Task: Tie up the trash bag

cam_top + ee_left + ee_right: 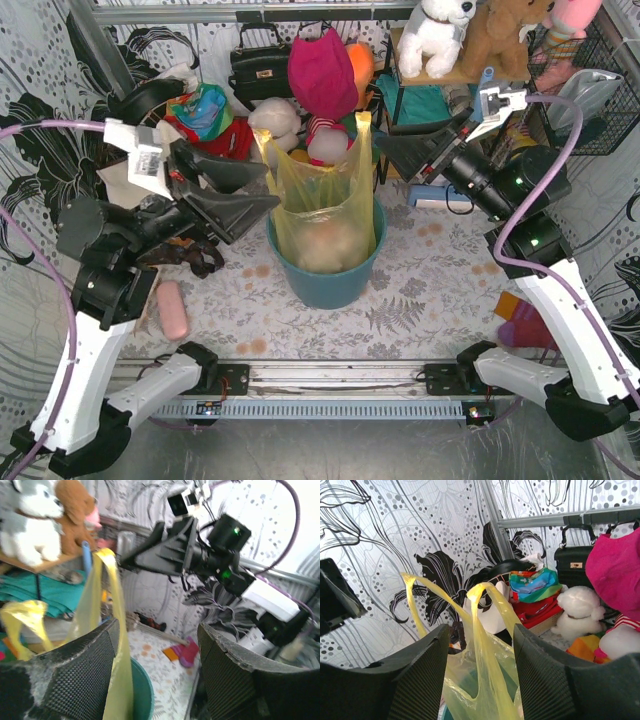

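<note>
Both jaws gape. Handles of the bag (485, 685) rise between the right jaws, ungripped; one strip runs just inside the left jaws.

I see a teal round bin (330, 288) standing in the middle of the desk (430, 290). Behind it are a black handbag (258, 68) and a magenta bag (322, 75). On the shelf (455, 76) at the back right sit a white plush dog (435, 35) and a brown teddy bear (500, 35). A pink oblong thing (172, 310) lies on the desk at my left.
</note>
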`<state>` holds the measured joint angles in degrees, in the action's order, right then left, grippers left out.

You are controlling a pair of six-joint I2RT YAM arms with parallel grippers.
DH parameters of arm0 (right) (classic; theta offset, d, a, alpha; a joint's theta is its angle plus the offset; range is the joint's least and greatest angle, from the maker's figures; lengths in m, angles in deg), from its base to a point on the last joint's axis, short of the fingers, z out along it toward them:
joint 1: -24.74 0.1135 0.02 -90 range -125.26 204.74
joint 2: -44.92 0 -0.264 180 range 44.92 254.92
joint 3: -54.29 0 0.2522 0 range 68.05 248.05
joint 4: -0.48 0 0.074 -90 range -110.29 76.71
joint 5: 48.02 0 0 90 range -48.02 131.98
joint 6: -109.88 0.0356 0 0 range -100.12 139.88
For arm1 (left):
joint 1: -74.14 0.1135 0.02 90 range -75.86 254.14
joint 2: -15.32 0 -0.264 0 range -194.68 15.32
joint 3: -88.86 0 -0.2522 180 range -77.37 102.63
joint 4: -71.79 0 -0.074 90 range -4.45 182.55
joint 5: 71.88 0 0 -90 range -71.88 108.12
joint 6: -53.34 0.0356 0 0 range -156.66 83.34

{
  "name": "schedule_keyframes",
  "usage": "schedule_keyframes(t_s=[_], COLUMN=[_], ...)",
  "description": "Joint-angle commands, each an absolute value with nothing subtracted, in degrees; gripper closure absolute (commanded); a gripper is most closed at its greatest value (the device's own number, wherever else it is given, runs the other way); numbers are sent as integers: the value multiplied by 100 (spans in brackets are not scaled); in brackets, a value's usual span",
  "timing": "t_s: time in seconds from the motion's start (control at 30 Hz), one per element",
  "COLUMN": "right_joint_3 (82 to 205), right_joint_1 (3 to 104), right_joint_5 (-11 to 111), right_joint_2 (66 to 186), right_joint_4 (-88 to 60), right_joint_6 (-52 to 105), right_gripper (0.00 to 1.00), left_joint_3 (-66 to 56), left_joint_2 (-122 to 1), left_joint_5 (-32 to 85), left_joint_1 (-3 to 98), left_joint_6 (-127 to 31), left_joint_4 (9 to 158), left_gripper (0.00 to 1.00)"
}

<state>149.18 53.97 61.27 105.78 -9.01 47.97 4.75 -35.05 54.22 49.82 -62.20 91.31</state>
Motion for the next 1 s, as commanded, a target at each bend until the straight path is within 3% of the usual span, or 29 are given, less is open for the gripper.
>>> schedule_keyframes(t_s=[0.0,0.3,0.77,0.97], right_joint_3=[15012,15035,15754,15883], right_joint_1=[5395,5400,5400,5398], right_joint_5=[5902,5726,6322,6375], right_joint_2=[10449,10414,10978,11118], right_joint_4=[-757,-700,-1118,-1168], right_joint_6=[4554,4430,4213,4179], right_gripper=[46,45,49,52], left_joint_3=[221,-539,-1034,-1013], left_joint_2=[-3714,-3784,-4064,-4273], left_joint_5=[6652,6575,3707,2955], left_joint_1=[4998,4958,3059,2771], left_joint_6=[-6564,-6904,-6477,-6349], left_joint_4=[8686,8072,7178,6803], left_gripper=[28,30,35,35])
